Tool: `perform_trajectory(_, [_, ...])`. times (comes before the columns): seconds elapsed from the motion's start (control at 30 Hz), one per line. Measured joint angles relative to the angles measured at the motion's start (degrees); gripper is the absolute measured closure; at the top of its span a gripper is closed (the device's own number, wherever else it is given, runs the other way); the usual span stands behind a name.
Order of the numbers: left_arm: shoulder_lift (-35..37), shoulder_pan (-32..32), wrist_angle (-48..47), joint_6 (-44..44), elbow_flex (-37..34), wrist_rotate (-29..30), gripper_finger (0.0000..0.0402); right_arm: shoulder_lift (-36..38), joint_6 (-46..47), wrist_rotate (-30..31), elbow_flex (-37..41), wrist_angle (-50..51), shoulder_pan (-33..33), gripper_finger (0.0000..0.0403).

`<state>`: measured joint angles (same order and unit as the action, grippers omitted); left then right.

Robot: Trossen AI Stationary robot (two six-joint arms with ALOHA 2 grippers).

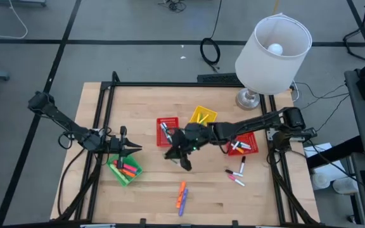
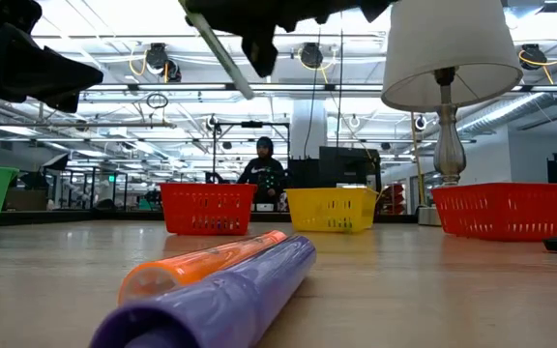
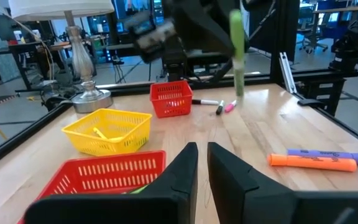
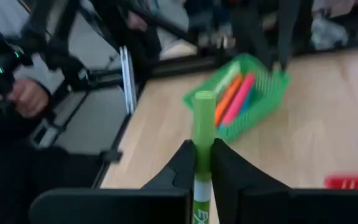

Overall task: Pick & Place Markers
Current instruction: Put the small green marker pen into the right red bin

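Observation:
My right gripper (image 1: pixel 184 156) hangs over the table's middle, shut on a green marker (image 4: pixel 203 118). The same marker shows slanted in the low view (image 2: pixel 222 53) and near upright in the left wrist view (image 3: pixel 236 46). My left gripper (image 1: pixel 130 149), slightly open and holding nothing, hovers just beyond the green basket (image 1: pixel 125 170), which has orange and pink markers lying in it (image 4: pixel 236 94). An orange marker (image 1: pixel 181 192) and a purple marker (image 1: pixel 183 202) lie side by side on the table near its near edge. Several more markers (image 1: pixel 236 175) lie to the right. My right gripper pinches the green marker between its two fingers at the barrel (image 4: pixel 202 163), just behind the cap. The marker stands across the fingers, and its cap end (image 4: pixel 204 99) sticks up above the fingertips. It is lifted clear of the table and tilted.
A red basket (image 1: pixel 166 130) and a yellow basket (image 1: pixel 203 116) stand just beyond the right gripper; a second red basket (image 1: pixel 244 144) holds markers on the right. A lamp (image 1: pixel 268 54) stands at the far right corner. A person (image 2: pixel 262 169) stands beyond the table.

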<state>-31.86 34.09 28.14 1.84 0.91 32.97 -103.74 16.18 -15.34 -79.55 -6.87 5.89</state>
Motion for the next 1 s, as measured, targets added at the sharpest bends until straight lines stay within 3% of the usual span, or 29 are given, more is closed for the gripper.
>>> perform_trajectory(0.27, [0.00, 0.01, -0.02, 0.90, 0.00, 0.09, 0.0359, -0.37, -1.40, -0.58, 0.00, -8.50, -5.11, 0.0385])
perform_trajectory(0.5, [0.00, 0.02, -0.03, 1.51, 0.00, 0.42, 0.0370, -3.69, -4.00, 7.65, -0.11, -14.76, -7.14, 0.0385])
perform_trajectory(1.0, [0.00, 0.00, -0.22, 3.59, 0.00, 0.57, 0.0371, -14.44, -3.34, 11.39, 0.09, -11.56, -10.84, 0.0381])
